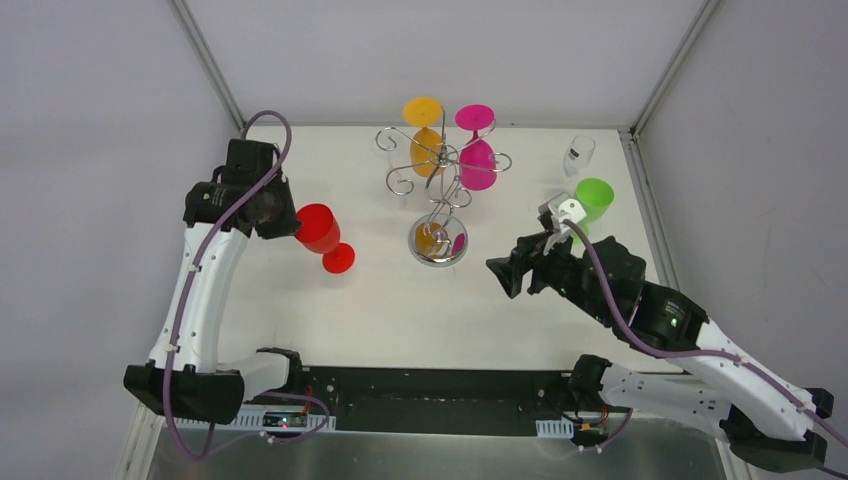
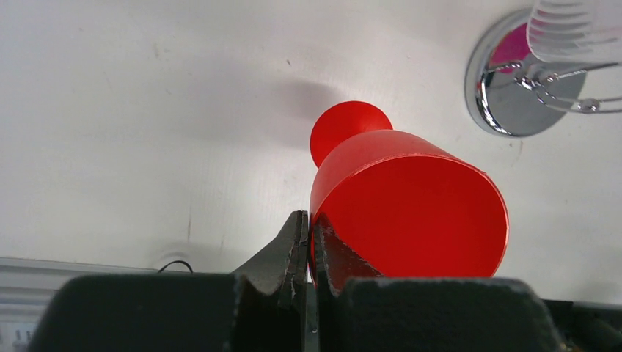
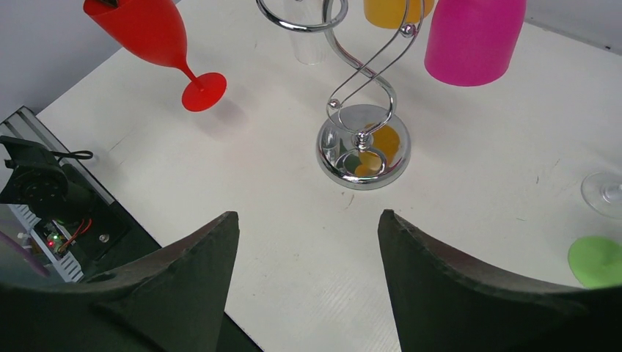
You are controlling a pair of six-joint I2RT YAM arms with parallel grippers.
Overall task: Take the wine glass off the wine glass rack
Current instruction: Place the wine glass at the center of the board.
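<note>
Wine glass rack (image 1: 441, 160) stands at table (image 1: 380, 310) centre, with its chrome base (image 1: 437, 245) flat on the surface. Three glasses hang bowl-down from the spiral arms: the orange glass (image 1: 424, 135) at 11 o'clock of the hub, the magenta glass (image 1: 478, 160) at 1 o'clock and a clear glass.

Red wine glass (image 1: 318, 228) is off the rack, at 9 o'clock of the base and well apart from it. It is tilted, with the rim toward the left arm and the foot pointing toward 4 o'clock and down at the table. The foot is off the surface.

Left gripper (image 2: 308, 238) is closed nearly all the way and pinches the red glass's rim wall, one finger inside the bowl and one outside. The left wrist view shows the rim edge clamped between the pads.

Right gripper (image 3: 308, 249) is spread wide with nothing between the fingers. It hovers above the table at 4 o'clock of the rack base and points toward the base, not touching anything.

Green glass (image 1: 594, 197) stands upright at 3 o'clock of the rack, just beside the right arm's wrist. Another clear glass (image 1: 578, 155) stands upright beyond it, near the far right corner at 2 o'clock. Both are apart from the rack.
</note>
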